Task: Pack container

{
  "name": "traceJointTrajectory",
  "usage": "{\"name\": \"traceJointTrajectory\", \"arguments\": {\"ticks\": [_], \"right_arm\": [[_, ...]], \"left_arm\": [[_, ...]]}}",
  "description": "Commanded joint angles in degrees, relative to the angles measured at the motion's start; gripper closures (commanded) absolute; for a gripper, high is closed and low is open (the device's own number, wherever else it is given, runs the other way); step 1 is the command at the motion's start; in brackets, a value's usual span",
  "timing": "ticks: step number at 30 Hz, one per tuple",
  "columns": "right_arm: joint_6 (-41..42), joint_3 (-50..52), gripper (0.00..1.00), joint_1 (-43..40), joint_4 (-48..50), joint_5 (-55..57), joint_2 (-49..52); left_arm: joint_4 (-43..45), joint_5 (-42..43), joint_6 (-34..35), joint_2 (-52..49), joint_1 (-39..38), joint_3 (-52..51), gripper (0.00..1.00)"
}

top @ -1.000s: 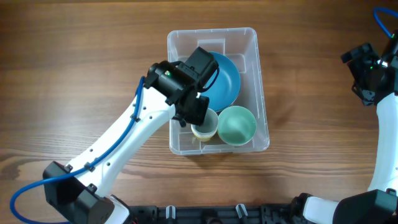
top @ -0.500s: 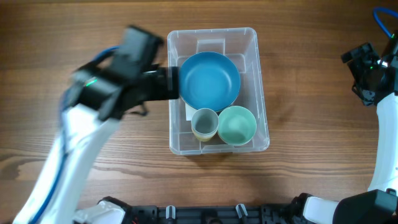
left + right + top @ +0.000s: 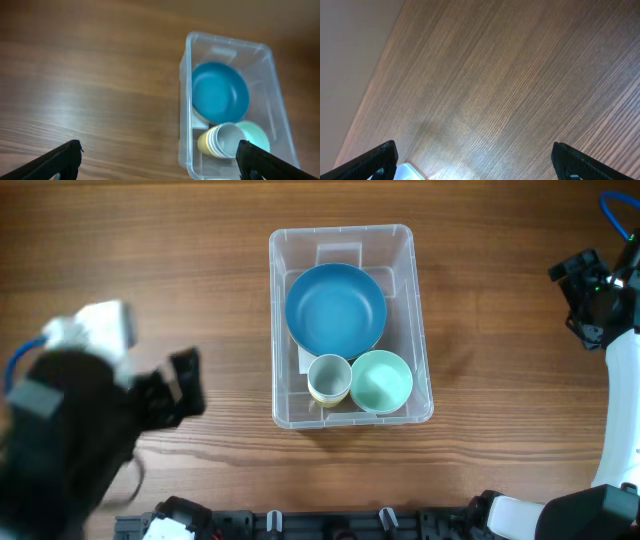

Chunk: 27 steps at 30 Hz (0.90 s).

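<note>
Container (image 3: 341, 229) of clear plastic sits mid-way along the wooden table (image 3: 120, 260), long axis running away from the robot, with a blue bowl (image 3: 336, 310), yellow cup (image 3: 328, 380) and green cup (image 3: 381, 381) inside. Left gripper (image 3: 158, 146), jaws spread and empty, lies nearer on its left; right gripper (image 3: 472, 150), also spread, hangs far right.

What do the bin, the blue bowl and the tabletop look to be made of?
The container looks like clear, glossy plastic: the table's grain shows through its walls. The blue bowl seems matte plastic or melamine: even colour, soft sheen. The table shows wood grain with a satin glare; solid wood or laminate, cannot tell.
</note>
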<state>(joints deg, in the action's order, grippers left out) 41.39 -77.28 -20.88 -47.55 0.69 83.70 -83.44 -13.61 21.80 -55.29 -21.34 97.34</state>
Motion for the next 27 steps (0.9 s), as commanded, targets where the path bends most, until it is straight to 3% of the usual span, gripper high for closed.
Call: {"name": "traceJointTrajectory", "arguments": {"ticks": [1, 6, 11, 16, 21, 27], "right_arm": [[0.8, 0.1, 0.0, 0.2, 0.2, 0.6, 0.7], [0.8, 0.1, 0.0, 0.2, 0.2, 0.6, 0.7], [0.8, 0.1, 0.0, 0.2, 0.2, 0.6, 0.7], [0.8, 0.1, 0.0, 0.2, 0.2, 0.6, 0.7], [0.8, 0.1, 0.0, 0.2, 0.2, 0.6, 0.7], [0.8, 0.1, 0.0, 0.2, 0.2, 0.6, 0.7]], "left_arm": [[1.2, -5.5, 0.5, 6.6, 0.4, -1.4, 0.0], [8.3, -6.5, 0.5, 12.5, 2.8, -11.0, 0.0], [24.8, -6.3, 0.5, 19.7, 7.6, -32.5, 0.0], [40.8, -1.1, 0.5, 26.7, 9.8, -53.9, 0.0], [54.8, 0.1, 0.5, 32.7, 10.4, -69.3, 0.0], [59.1, 0.1, 1.2, 42.9, 11.4, -81.4, 0.0]]}}
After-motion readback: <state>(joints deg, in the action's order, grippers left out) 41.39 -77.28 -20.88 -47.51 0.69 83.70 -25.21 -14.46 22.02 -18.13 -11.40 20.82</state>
